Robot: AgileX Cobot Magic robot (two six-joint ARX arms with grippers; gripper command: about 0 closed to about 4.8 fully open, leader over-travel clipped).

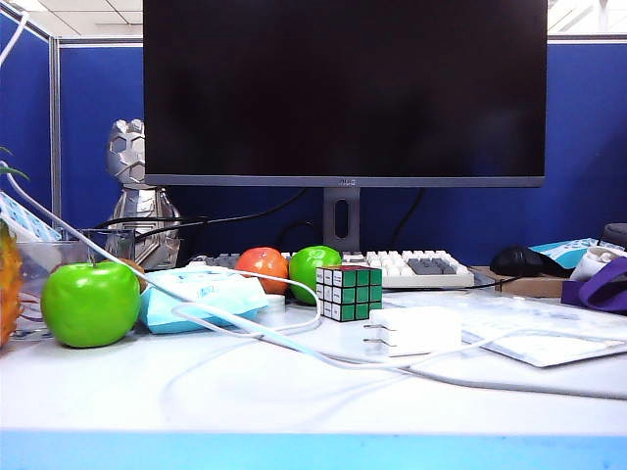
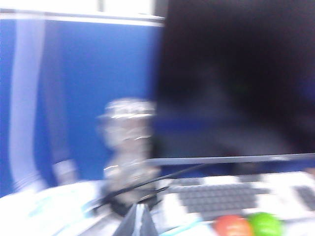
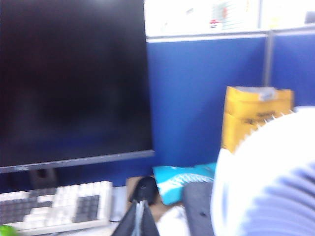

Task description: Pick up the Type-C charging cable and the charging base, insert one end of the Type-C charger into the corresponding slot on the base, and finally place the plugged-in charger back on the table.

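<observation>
The charging base (image 1: pixel 413 330) lies on the desk (image 1: pixel 294 401) beside the cube (image 1: pixel 349 292), the charging cable (image 1: pixel 257 333) looped against it. Both the left gripper (image 2: pixel 137 220) and right gripper (image 3: pixel 140 219) are closed, empty (high above). A grey cord (image 1: pixel 549 377) nearby risks confusion.

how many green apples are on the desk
2: a big green apple at the left front, and a smaller green apple beside the Rubik's cube. More may be hidden.

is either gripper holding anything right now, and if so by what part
Nothing is held. The left gripper and right gripper are both shut and empty; the cable and charging base lie on the table.
</observation>
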